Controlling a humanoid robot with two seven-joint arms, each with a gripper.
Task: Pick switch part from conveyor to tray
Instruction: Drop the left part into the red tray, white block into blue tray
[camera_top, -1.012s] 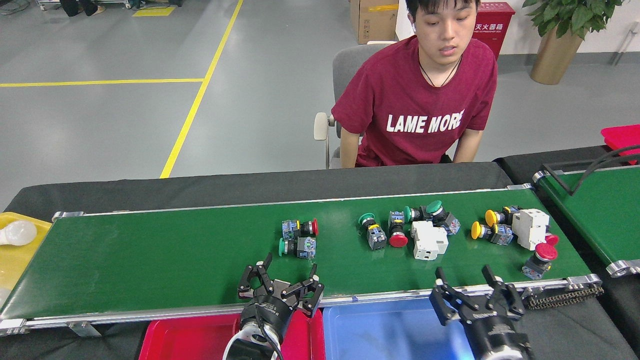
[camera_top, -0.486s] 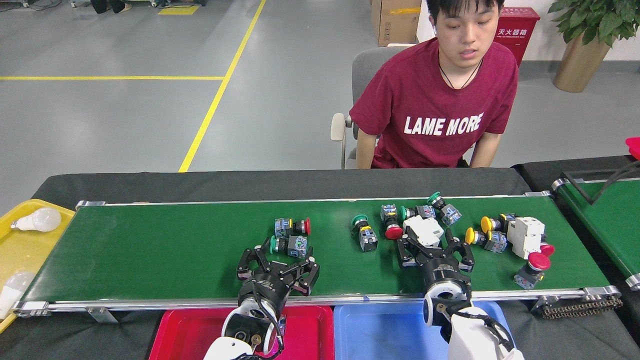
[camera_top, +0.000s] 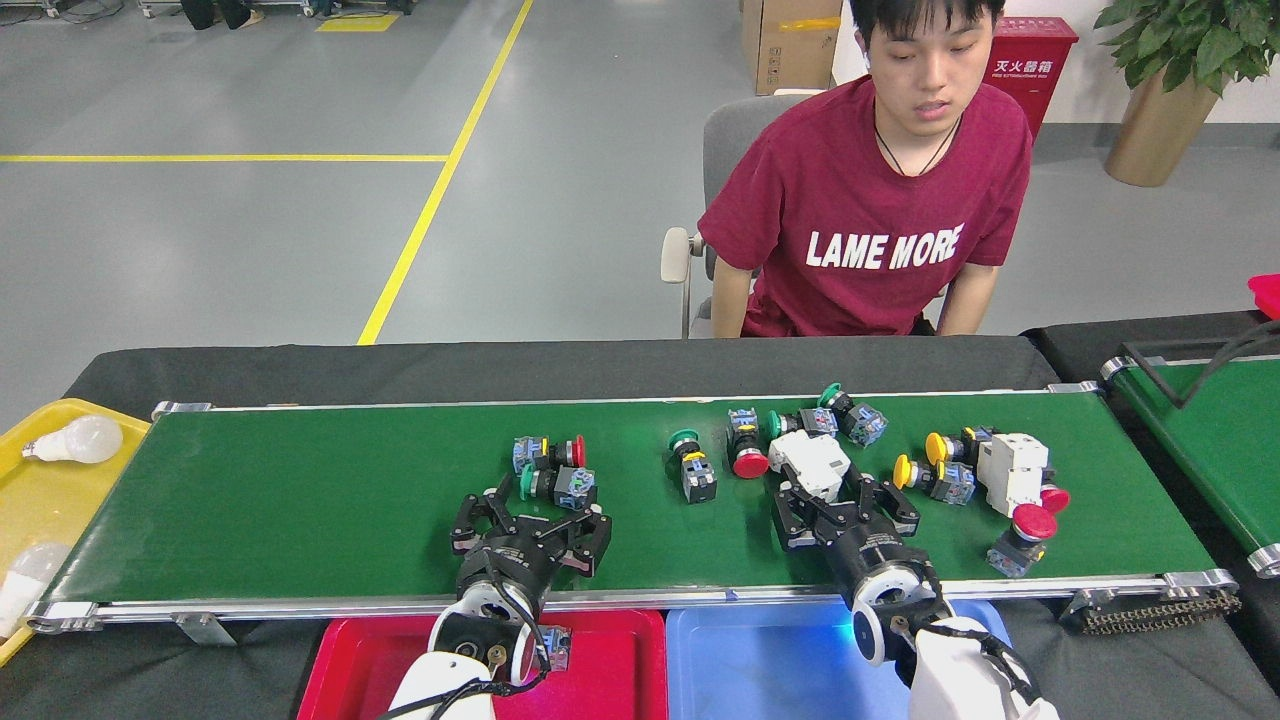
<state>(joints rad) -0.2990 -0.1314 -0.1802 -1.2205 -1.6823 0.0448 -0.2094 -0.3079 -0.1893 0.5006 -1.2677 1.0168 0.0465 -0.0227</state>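
The conveyor carries several switch parts. A red-capped and a green-capped push button lie mid-belt. My left gripper is open just in front of the green-capped one, not touching it. A white breaker block lies further right, and my right gripper is open with its fingers at the block's near end. A red tray and a blue tray sit below the belt's near rail; a small part lies in the red one.
More buttons, yellow-capped ones, a second white block and a red button lie on the belt. A yellow tray with bulbs is at the left. A person sits behind the table. A second green belt stands at the right.
The parts have drifted left along the belt. My right gripper went from the near rail out over the belt to the white block. My left gripper followed the green-capped button leftwards.
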